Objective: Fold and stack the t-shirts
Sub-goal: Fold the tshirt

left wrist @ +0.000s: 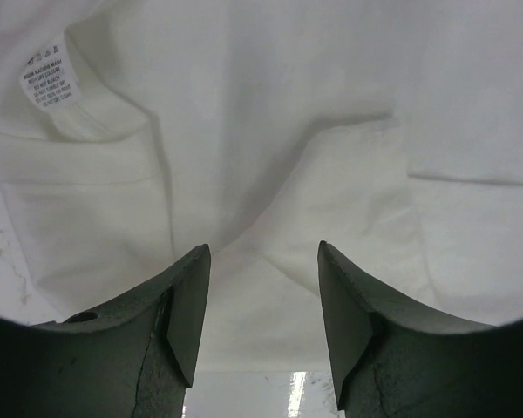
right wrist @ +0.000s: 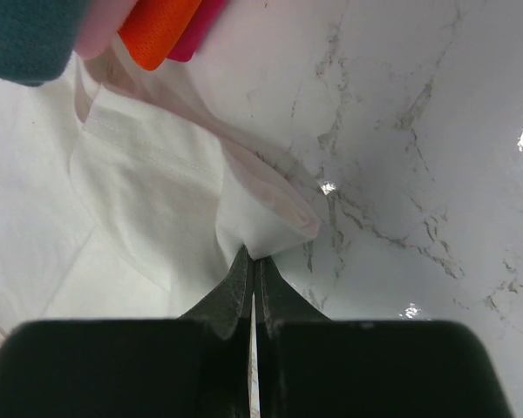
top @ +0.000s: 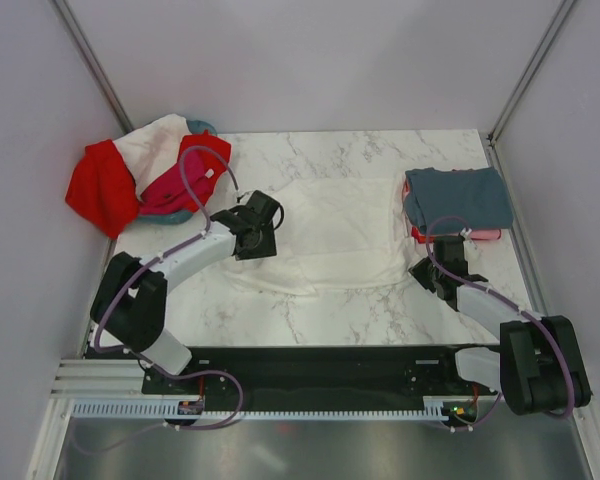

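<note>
A white t-shirt (top: pixel 330 235) lies spread in the middle of the marble table. My left gripper (top: pixel 270 218) hovers over its left part. In the left wrist view the left gripper (left wrist: pixel 263 261) is open, with only white fabric (left wrist: pixel 270 131) and a care label (left wrist: pixel 48 83) beneath. My right gripper (top: pixel 420 270) sits at the shirt's right edge. The right wrist view shows the right gripper (right wrist: pixel 254 257) shut on a bunched corner of the white shirt (right wrist: pixel 139 200). A folded slate grey-blue shirt (top: pixel 458 195) tops a stack at the back right.
A coral pink layer (top: pixel 480 235) shows under the stack. At the back left, red (top: pixel 100 185), white (top: pixel 155 145) and magenta (top: pixel 175 185) shirts are heaped over a teal basket (top: pixel 202 127). Walls enclose the table on three sides.
</note>
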